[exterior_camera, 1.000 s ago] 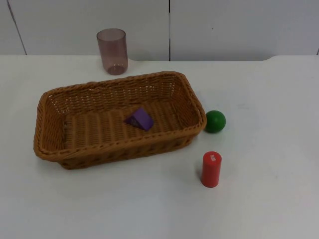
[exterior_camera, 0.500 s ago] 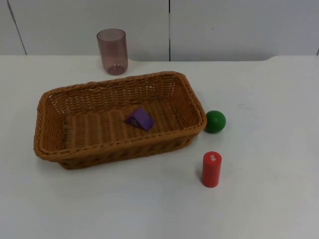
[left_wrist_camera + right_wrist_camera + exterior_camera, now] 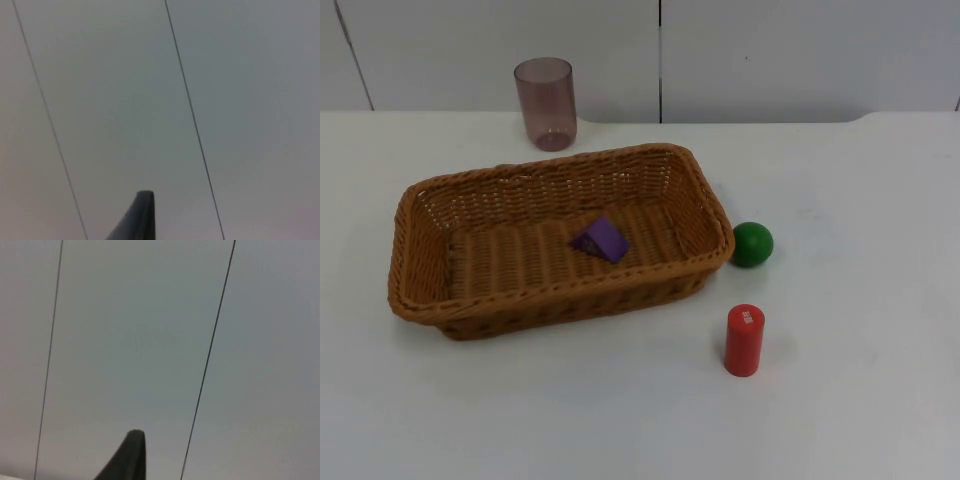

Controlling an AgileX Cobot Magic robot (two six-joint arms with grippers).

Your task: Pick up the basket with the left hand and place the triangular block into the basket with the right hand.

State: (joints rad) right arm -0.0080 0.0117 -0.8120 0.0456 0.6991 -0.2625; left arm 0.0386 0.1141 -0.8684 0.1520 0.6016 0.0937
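- Basically, the red cylinder point(image 3: 744, 340) stood upright nearest the camera on the table point(image 3: 860, 400), just off the basket's front right corner and apart from it.
- Basket point(image 3: 415, 300) sat flat on the table, long side roughly across the top view, unheld.
- Triangular block point(image 3: 602, 240) lay inside the basket, on its floor right of centre, so judging by layout the placing looked done and what remained was at most retract/idle.
- If a left-hand regrasp were needed: I'd take the left short rim, where nothing stood close, pinch the wall from above and lift level so the block didn't slide.
- Right arm should stay off the right rim; the green ball point(image 3: 752, 244) lay just beside that corner and would likely roll if nudged.
- Purple tumbler point(image 3: 545, 103) stood upright behind the basket near the partition wall point(image 3: 800, 60), close to the far rim; worth avoiding on any approach from the back.
- Left gripper point(image 3: 137, 217): the left wrist view had one dark fingertip against grey wall panels, so the arm was pointed at the wall, away from the table. Moving. Can't tell if its fingers were open or closed.
- Right gripper point(image 3: 127, 455): same pose in the right wrist view, one fingertip against the wall panels. Finger state can't be told either.
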